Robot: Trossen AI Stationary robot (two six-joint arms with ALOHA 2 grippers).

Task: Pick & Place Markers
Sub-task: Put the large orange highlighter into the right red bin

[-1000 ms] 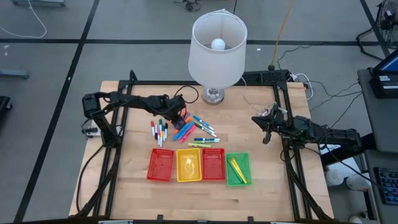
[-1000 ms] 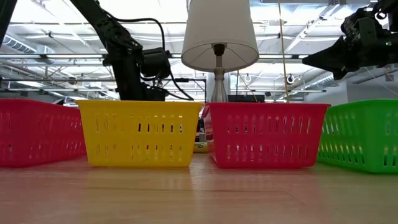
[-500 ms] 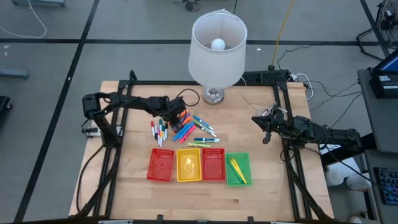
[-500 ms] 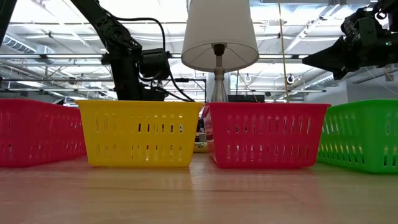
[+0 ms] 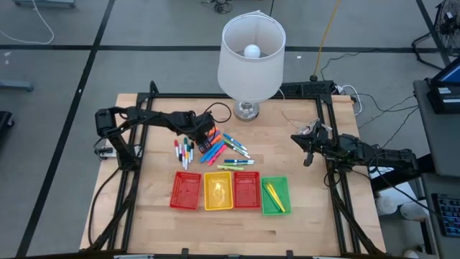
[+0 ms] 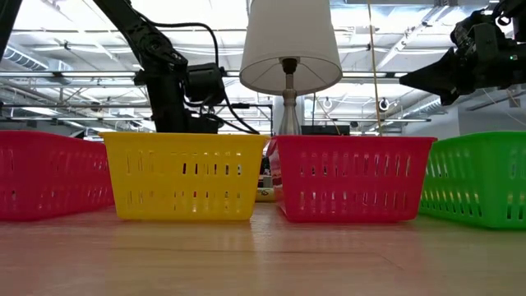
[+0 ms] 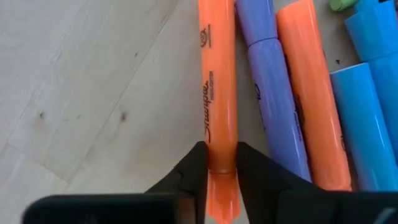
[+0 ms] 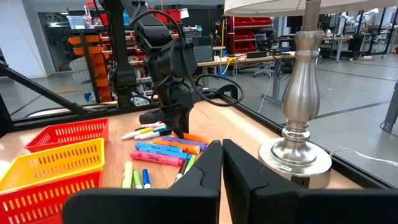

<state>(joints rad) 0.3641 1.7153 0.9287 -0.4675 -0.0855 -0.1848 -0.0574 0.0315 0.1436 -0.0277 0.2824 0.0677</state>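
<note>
Your left gripper (image 7: 221, 165) has its fingers pinched on the end of an orange marker (image 7: 219, 87), low on the wooden table (image 7: 93, 81) at the edge of the loose pile of markers (image 5: 215, 149), so it lifts without dragging the purple marker (image 7: 273, 93) just beside it. Your right gripper (image 8: 221, 163) waits closed and empty by the lamp (image 5: 250, 54), well apart from the mesh trays (image 5: 228, 192).
</note>
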